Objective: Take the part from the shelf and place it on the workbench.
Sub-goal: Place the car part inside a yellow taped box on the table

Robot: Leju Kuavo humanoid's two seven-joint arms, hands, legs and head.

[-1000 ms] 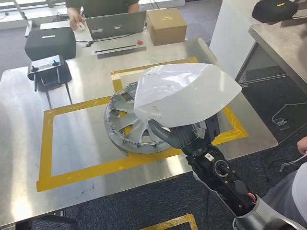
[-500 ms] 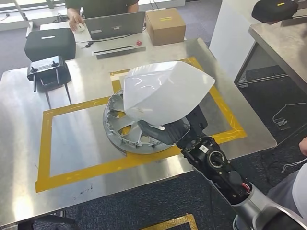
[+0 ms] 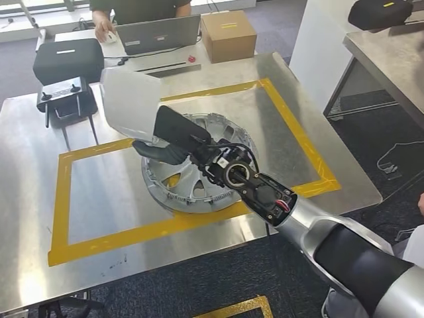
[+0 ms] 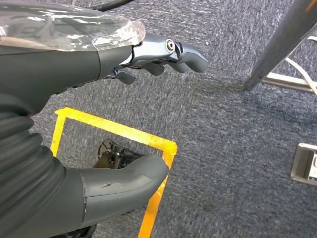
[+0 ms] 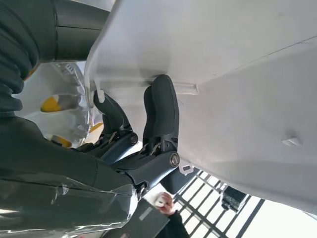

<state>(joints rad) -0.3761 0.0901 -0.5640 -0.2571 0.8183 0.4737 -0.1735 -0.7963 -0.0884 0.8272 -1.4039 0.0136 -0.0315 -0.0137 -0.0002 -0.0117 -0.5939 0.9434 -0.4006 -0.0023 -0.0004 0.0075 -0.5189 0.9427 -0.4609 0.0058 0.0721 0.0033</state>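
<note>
Gripping smooth white plastic shell [image 3: 129, 103], right hand [image 3: 167, 140] above ribbed silver hubcap [image 3: 210, 185]; left hand [image 4: 149, 54] empty, fingers apart.

Left hand [image 4: 123, 119] — fingers [image 4: 186, 52] apart, empty; grey carpet [image 4: 232, 148], yellow tape [image 4: 123, 133]

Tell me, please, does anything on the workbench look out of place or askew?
The silver wheel cover lies within the yellow tape border. The right hand holds the white part tilted above the workbench, not yet set down. Nothing looks spilled or broken.
</note>
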